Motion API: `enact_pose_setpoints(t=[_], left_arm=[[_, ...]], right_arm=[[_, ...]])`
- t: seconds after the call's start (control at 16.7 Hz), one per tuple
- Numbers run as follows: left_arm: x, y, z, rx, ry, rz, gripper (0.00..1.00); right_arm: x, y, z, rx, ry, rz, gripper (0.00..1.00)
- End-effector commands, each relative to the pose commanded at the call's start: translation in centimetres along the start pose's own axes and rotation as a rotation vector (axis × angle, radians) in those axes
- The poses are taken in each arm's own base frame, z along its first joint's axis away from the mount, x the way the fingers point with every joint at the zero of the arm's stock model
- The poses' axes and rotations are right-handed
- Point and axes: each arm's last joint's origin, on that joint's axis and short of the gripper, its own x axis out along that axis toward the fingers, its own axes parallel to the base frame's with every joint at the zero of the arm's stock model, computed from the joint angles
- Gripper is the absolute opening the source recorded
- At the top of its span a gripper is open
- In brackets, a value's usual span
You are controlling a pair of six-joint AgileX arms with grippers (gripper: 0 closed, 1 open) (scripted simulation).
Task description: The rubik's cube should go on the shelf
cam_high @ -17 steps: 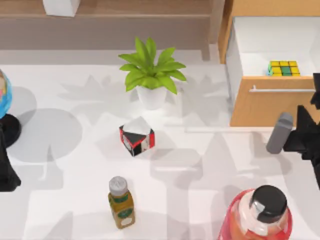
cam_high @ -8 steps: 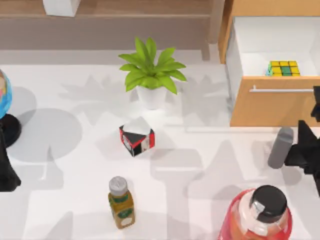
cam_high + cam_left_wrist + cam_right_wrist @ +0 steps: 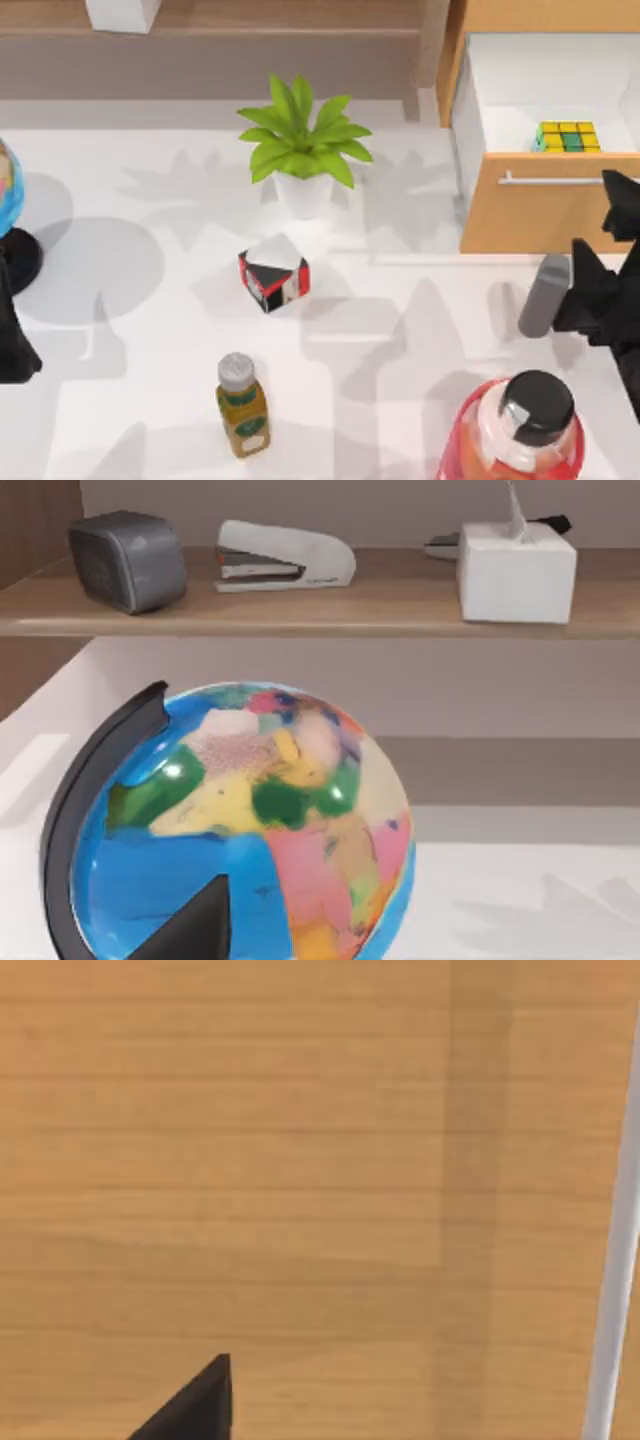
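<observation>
Top view: rubik's cube [image 3: 567, 136] in open drawer [image 3: 545, 200], edges square to it.

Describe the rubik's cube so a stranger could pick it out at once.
Start at the orange-wood drawer standing open at the table's far right. Inside its white tray, near the front wall, lies the rubik's cube. It is the drawer's sole item, small, with a grid of yellow and green squares, unlike the larger black, red and white box mid-table.
</observation>
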Motion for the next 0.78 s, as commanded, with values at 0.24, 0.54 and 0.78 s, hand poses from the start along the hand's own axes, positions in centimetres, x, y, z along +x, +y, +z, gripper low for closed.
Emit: enact_pose_setpoints(t=[0.24,0.54,0.78], left_arm=[[0.0,0.0,0.0,0.0,0.0,0.0,1.0],[0.0,0.0,0.0,0.0,0.0,0.0,1.0],[0.0,0.0,0.0,0.0,0.0,0.0,1.0]], right_arm=[[1.5,-1.5,3.8,0.109,-0.192,0.026,1.0],[5.7,-4.5,8.1,0.312,-0.31,0.186,1.0],[10.8,-8.3,9.2,0.514,-0.231,0.38,1.0]])
